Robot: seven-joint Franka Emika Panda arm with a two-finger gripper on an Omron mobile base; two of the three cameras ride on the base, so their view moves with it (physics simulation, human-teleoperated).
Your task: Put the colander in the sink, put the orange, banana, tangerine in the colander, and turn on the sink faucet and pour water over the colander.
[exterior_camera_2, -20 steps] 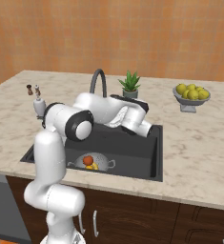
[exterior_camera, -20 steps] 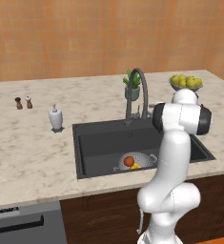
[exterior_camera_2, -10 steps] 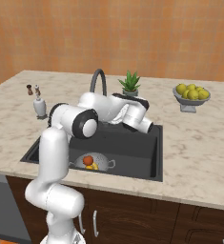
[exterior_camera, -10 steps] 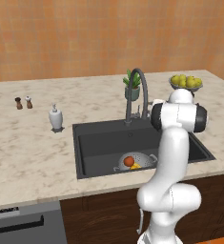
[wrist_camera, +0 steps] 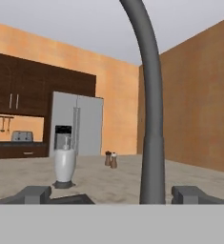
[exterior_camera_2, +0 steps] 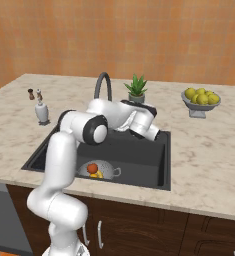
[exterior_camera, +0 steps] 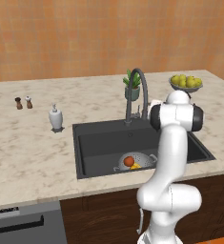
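Arm reaching forward, wrist level — pincer (wrist_camera: 113, 194) spread wide.

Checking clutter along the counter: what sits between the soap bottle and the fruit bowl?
In the left base view, the sink faucet and a small potted plant stand between the soap bottle and the fruit bowl.

the gripper (wrist_camera: 113, 194) stands spread wide at the back of the sink (exterior_camera: 99, 145), and the dark upright of the sink faucet (wrist_camera: 151, 157) rises close in front of it, between the two fingertips, blocking a straight push forward. to either side of that post there is open counter (exterior_camera: 27, 152); farther off stand the white soap bottle (exterior_camera: 56, 117) and two small shakers (exterior_camera: 23, 102). behind the tap a potted plant (exterior_camera_2: 136, 88) stands well back from the rim. the basin's far half is open; the colander (exterior_camera: 135, 162) with fruit takes the near part. a fruit bowl (exterior_camera_2: 201, 99) stands well apart.
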